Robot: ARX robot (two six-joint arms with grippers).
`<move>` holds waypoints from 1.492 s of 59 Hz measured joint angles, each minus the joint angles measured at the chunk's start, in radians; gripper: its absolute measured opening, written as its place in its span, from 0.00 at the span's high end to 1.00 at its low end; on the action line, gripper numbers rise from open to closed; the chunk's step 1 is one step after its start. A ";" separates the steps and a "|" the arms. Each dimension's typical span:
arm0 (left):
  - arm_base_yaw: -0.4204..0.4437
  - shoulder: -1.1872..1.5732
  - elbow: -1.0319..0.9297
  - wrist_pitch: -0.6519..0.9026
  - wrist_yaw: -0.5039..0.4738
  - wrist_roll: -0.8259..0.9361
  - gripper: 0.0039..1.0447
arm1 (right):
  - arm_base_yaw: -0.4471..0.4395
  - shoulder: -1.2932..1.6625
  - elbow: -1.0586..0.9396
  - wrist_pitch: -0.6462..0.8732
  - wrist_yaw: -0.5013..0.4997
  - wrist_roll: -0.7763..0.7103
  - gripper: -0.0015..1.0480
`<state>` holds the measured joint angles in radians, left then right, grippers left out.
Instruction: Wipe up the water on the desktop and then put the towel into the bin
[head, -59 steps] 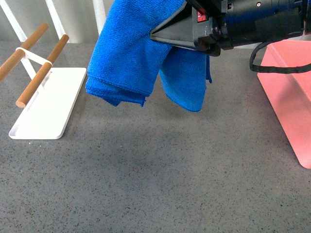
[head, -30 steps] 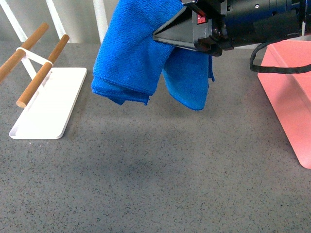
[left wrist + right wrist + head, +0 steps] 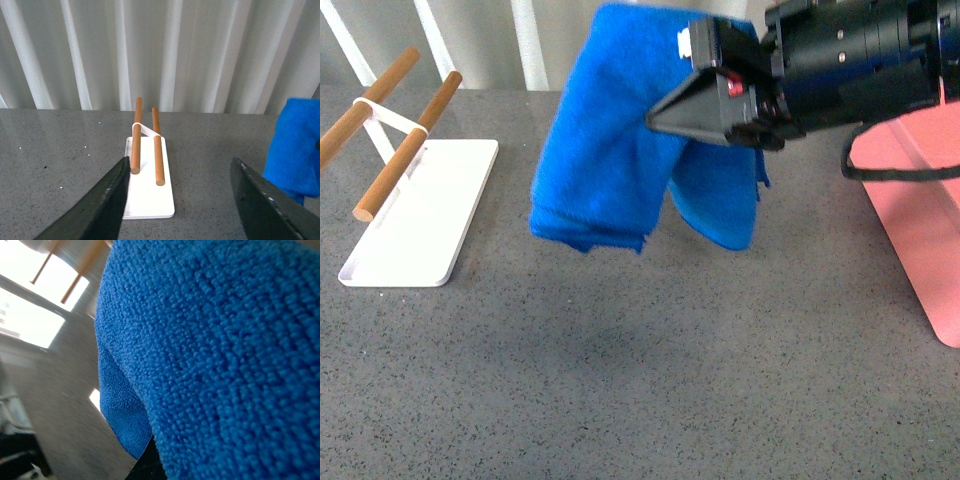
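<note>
**Front view: towel held in the air, left of the bin**

Front view shows the towel [image 3: 610, 150] bunched and hanging clear of the desktop [image 3: 640, 380], with 2 lobes drooping, the larger on the left and a smaller one behind the gripper. The right gripper [image 3: 670, 115] is clamped on the cloth near its top, and its black wedge-shaped finger lies across the blue fabric. A dim shadow falls on the speckled surface below. In the right wrist view the towel [image 3: 215, 355] fills nearly the whole picture, so the jaws themselves are hidden there.

The bin [image 3: 920, 210] stands at the right edge, just beside the arm. The towel is outside it, to its left. Only 1 slanting pink wall and some rim show, and what lies inside cannot be told. A black cable [image 3: 880, 170] loops from the arm across the bin's far corner.

Well apart on the left lies a flat white tray [image 3: 420, 220], with 2 wooden rods [image 3: 408, 145] slanting up over its far end.

The left gripper [image 3: 178, 165] has its fingers spread wide and holds nothing. It points at the tray, and the towel [image 3: 292, 145] shows at that picture's edge.
</note>
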<state>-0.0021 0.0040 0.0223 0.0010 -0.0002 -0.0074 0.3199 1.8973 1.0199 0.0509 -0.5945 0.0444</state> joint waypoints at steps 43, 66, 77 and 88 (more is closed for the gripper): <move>0.000 0.000 0.000 0.000 0.000 0.001 0.06 | -0.101 0.274 0.131 -0.309 0.537 -0.557 0.96; 0.000 0.000 0.000 0.000 0.000 0.001 0.06 | -0.081 0.439 0.423 -0.409 0.662 -0.580 0.96; 0.000 0.000 0.000 0.000 0.000 0.001 0.06 | -0.066 0.510 0.558 -0.447 0.733 -0.599 0.96; 0.000 0.000 0.000 0.000 0.000 0.001 0.06 | -0.050 0.586 0.707 -0.495 0.766 -0.598 0.96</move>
<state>-0.0021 0.0036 0.0223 0.0006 0.0002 -0.0063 0.2695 2.4828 1.7271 -0.4438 0.1719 -0.5537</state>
